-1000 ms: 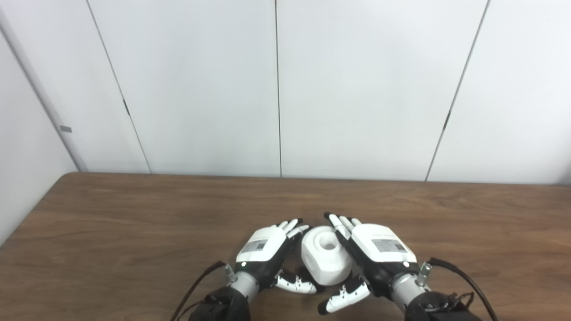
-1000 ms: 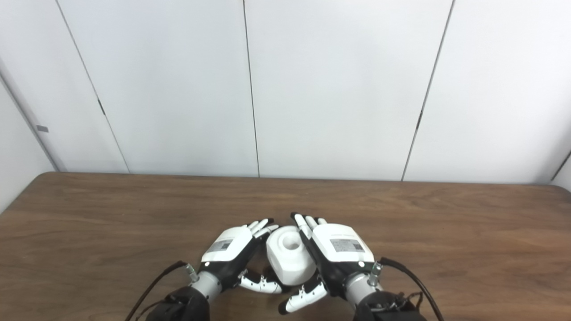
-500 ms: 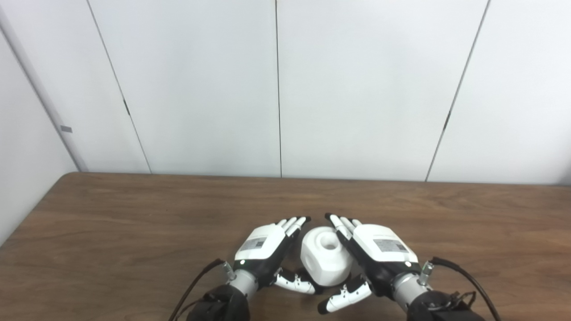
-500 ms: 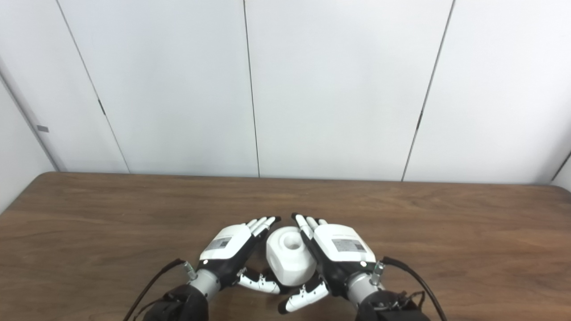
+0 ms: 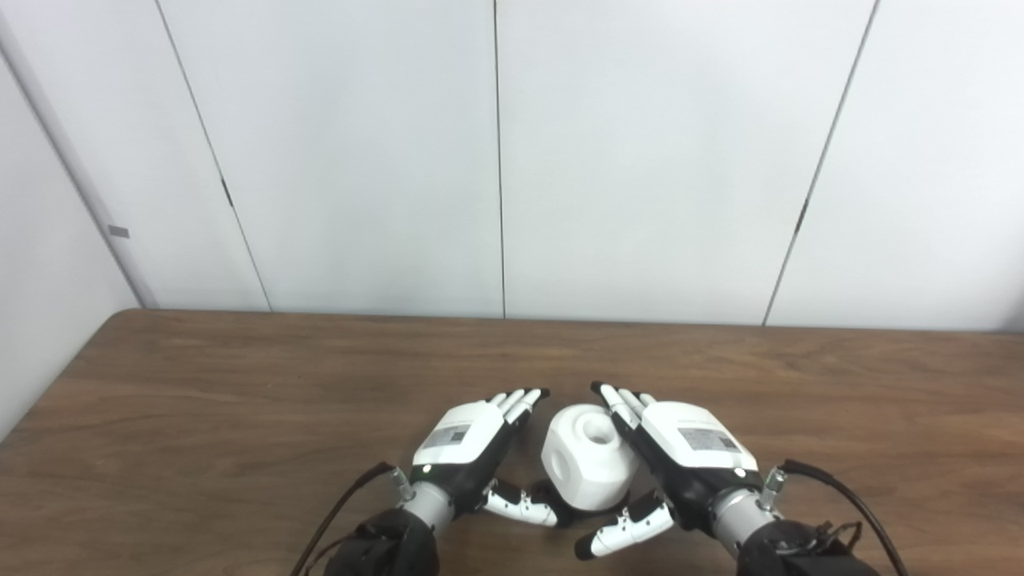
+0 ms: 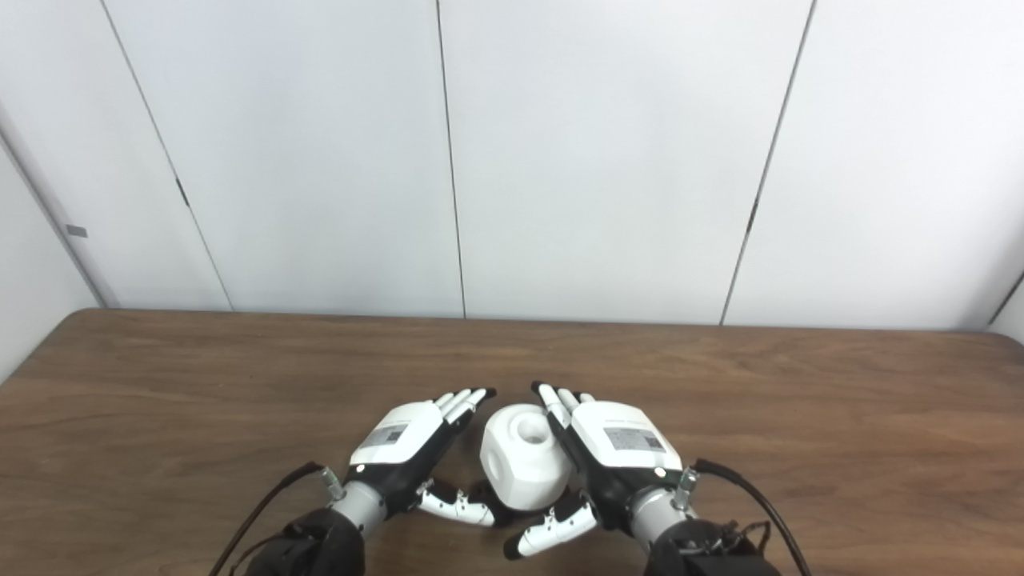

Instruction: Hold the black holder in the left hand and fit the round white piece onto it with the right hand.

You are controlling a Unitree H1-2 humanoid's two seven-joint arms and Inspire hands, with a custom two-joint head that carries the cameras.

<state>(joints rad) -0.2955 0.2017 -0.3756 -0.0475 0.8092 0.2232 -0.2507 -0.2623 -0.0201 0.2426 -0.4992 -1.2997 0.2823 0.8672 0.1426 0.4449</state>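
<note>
Plain lab or test room, bare wood-grain table (image 5: pixel 240 384), blank white panelled wall (image 5: pixel 360 160) close behind

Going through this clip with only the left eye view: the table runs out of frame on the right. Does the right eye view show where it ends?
Observer: Yes, the table ends in a rounded far right corner.
Operator: Anything on the wall above it?
Observer: A dark slanted seam at the picture's edge.
Operator: Any black holder from there?
Observer: None I can identify; the white piece sits between the left hand and the right hand, both open.
</note>
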